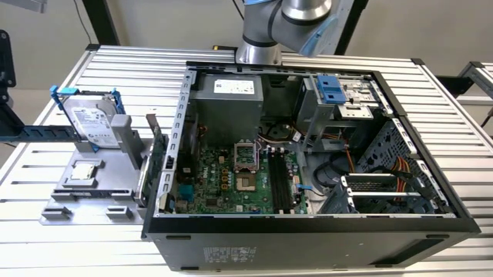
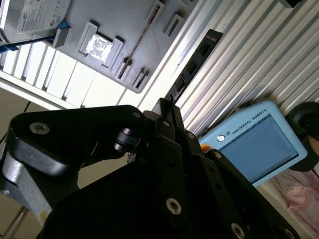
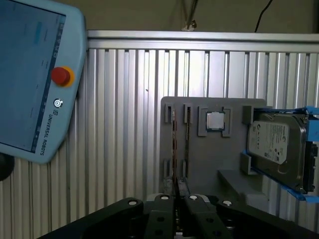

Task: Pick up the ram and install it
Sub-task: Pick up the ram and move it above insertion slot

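Slots (image 3: pixel 168 168) along one edge of the grey tray (image 3: pixel 199 159) hold one thin board standing on edge. In the first wrist view it and the ram are seen from above as narrow lines. The ram (image 3: pixel 187 142) is the long thin stick in the gripper's fingers. The green card (image 3: pixel 173 142) stands at the tray's end beside the computer case.

Near the tray's middle a square processor chip (image 3: pixel 215 120) lies flat in its recess. On the tray's side away from the board slots, a hard drive (image 3: pixel 275 145) sits in a blue caddy (image 3: pixel 313 117).

The gripper (image 3: pixel 176 186) hangs above the tray, over one end of the two board slots and apart from the board standing there. Its fingers (image 3: pixel 168 189) are drawn together with only a sliver between them, and they hold the ram.

A light-blue teach pendant (image 3: pixel 35 74) is well apart from the tray, off the side where the board slots are. What it rests on cannot be told.

In the exterior view the open computer case (image 1: pixel 308 228) lies just beside the tray on the green card's side. Its motherboard (image 1: pixel 223 179) faces up, showing long black memory sockets (image 1: pixel 279 182). Both case and tray rest on a slatted metal table (image 1: pixel 46 242).
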Robot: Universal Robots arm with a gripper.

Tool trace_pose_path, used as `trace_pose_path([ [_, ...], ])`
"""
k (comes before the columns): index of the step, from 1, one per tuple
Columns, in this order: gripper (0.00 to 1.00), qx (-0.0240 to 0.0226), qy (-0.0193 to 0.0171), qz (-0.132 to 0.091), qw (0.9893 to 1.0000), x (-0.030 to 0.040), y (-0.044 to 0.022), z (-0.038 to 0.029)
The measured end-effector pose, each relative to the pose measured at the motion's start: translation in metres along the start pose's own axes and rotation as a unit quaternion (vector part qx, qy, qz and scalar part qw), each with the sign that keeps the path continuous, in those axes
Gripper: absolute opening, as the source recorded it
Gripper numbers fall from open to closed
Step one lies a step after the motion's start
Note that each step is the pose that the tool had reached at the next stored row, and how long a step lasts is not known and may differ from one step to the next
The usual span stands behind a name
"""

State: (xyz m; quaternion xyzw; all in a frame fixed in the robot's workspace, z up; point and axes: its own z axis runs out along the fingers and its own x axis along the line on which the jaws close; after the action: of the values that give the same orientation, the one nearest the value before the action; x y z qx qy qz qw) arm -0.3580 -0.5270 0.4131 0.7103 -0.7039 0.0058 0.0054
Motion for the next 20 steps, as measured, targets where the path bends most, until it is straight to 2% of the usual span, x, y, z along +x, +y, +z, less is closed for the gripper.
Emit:
trace_pose_path([
  [17, 0.00, -0.0019, 0.0000, 0.000, 1.0000, 0.0002, -0.0224, 0.0000],
  [20, 0.00, -0.0021, 0.0000, 0.000, 1.0000, 0.0003, -0.0237, 0.0000],
])
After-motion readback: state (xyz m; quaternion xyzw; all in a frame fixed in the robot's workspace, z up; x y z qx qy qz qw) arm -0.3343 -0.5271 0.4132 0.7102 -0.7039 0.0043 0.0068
